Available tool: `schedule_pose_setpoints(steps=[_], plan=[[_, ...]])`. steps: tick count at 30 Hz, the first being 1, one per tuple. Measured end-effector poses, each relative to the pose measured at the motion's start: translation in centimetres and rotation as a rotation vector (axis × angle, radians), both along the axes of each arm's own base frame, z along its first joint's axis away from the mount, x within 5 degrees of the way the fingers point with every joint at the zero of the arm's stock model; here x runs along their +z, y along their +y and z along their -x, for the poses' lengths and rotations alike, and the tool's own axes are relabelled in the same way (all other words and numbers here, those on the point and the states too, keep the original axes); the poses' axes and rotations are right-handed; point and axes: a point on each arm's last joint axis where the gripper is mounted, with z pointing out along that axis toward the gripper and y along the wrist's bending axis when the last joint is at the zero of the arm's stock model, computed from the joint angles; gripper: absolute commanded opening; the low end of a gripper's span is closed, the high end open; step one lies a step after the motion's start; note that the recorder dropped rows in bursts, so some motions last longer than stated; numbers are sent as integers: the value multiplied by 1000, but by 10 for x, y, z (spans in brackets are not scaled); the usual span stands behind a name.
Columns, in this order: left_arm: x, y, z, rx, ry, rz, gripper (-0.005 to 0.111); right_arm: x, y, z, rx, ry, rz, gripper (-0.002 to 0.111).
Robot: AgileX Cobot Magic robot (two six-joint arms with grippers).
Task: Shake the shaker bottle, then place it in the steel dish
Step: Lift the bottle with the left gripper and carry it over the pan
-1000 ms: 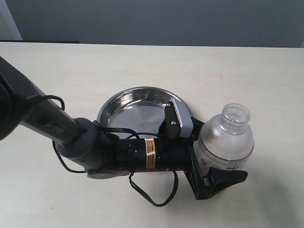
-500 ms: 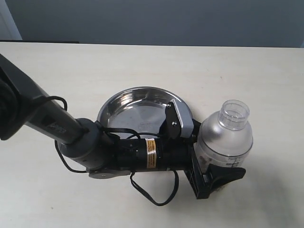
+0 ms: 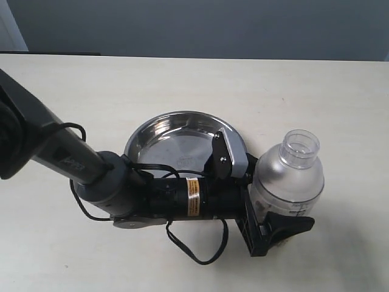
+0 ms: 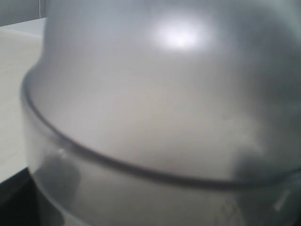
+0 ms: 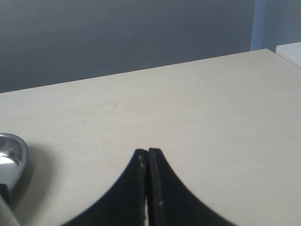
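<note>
The left gripper [image 3: 268, 210] holds the shaker bottle [image 3: 289, 173] just beside the steel dish [image 3: 141, 137].

The bottle is not in the dish; it stands almost straight up, right next to the dish's rim, on the side away from the left arm [image 3: 73, 164]. The black fingers [image 3: 292, 224] are squeezed onto the lower part of the bottle, one on each side. I cannot tell if the bottle touches the table [image 3: 182, 85]. The left wrist view shows mostly the bottle's cloudy round top [image 4: 164, 117], very close and blurry. The right gripper [image 5: 148, 162] has its two fingers pressed together with nothing in them, and it is well off to the right of the dish.
</note>
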Motion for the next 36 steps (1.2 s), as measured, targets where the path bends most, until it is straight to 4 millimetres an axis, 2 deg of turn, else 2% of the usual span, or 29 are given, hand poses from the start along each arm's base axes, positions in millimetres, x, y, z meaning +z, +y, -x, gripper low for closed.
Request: schedule_pose_setpoints(steps=[2, 3, 13, 23, 27, 31, 34, 36], plan=[[0, 0, 0, 0, 0, 0, 1, 0, 0, 0, 0, 0, 0, -1], [0, 0, 0, 0, 0, 0, 0, 0, 0, 0, 0, 0, 0, -1], [1, 1, -5, 68, 119, 48, 1, 0, 0, 0, 0, 0, 0, -1], [1, 1, -5, 65, 128, 50, 0, 0, 0, 0, 0, 0, 0, -1], [8, 0, -4, 53, 121, 31, 0, 0, 0, 0, 0, 0, 0, -1], [41, 0, -6, 86, 71, -1, 0, 0, 0, 0, 0, 0, 0, -1], [83, 2, -16, 179, -44, -118, 0, 0, 0, 0, 0, 0, 0, -1], [121, 8, -25, 272, -163, -203, 0, 0, 0, 0, 0, 0, 0, -1]])
